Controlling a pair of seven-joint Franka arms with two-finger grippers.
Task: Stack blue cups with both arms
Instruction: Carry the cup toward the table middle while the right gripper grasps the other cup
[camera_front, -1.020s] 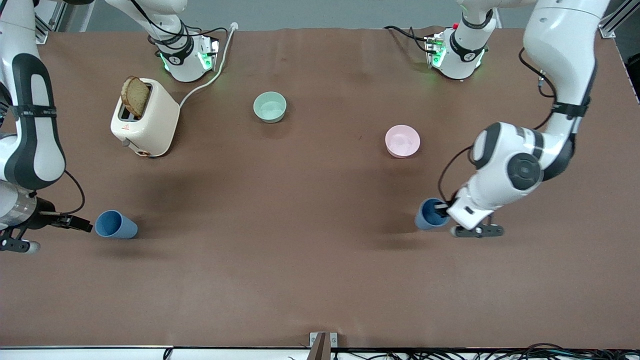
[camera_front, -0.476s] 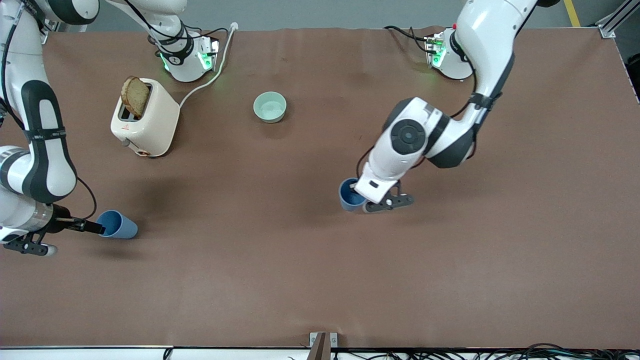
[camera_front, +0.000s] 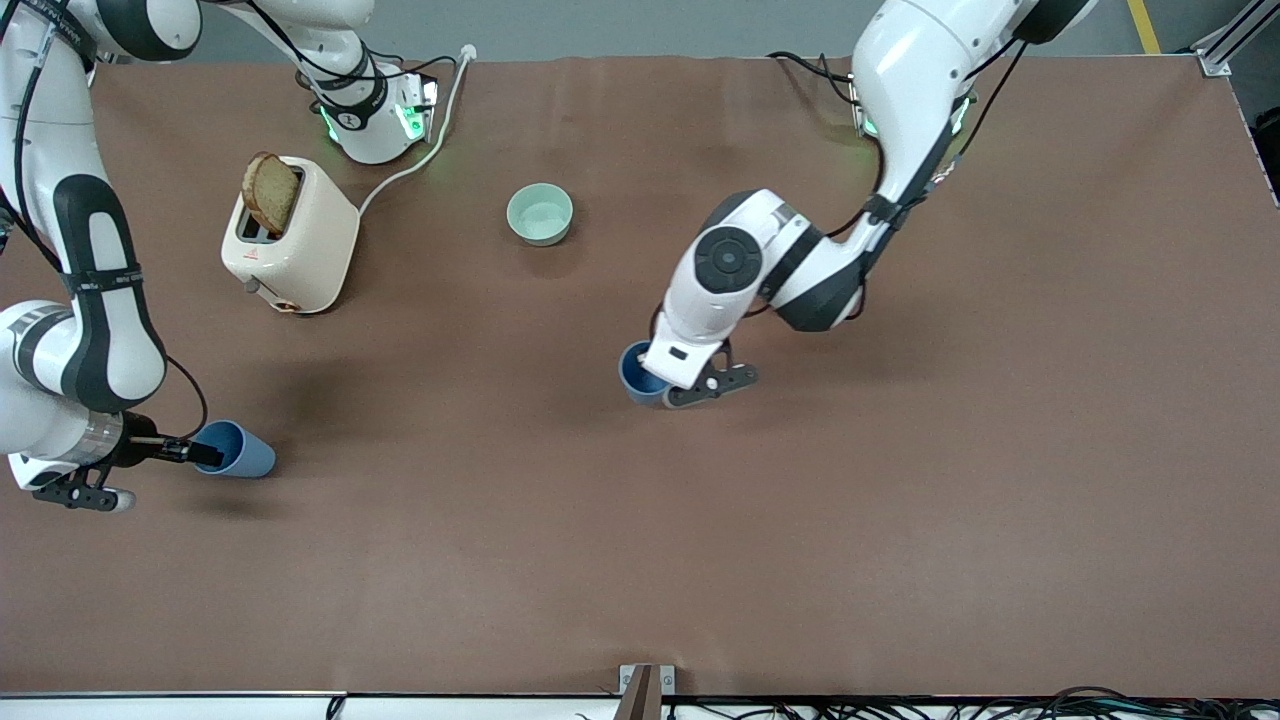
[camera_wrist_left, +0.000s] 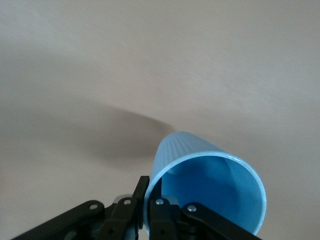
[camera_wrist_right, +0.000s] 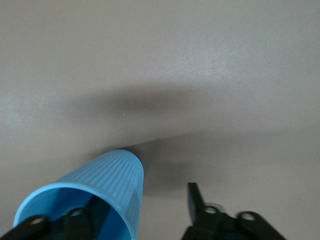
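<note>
One blue cup (camera_front: 636, 372), at the frame's centre, is pinched by its rim in the left gripper (camera_front: 668, 378), whose fingers are pressed onto the wall (camera_wrist_left: 200, 192). The second blue cup (camera_front: 236, 449), at lower left on the table (camera_front: 900, 520), is straddled at its rim by the spread fingers of the right gripper (camera_front: 200, 455); one finger (camera_wrist_right: 197, 200) is seen clear of the wall. A slip is judged possible with so thin a rim hold, and the standing cup may be tipped by an uneven closing. The toaster (camera_front: 290, 236) and pale green bowl (camera_front: 540, 214) are seen at the upper part.

No readable text anywhere; the cream toaster (camera_front: 290, 237) bears only a small red mark, too small to make out.
</note>
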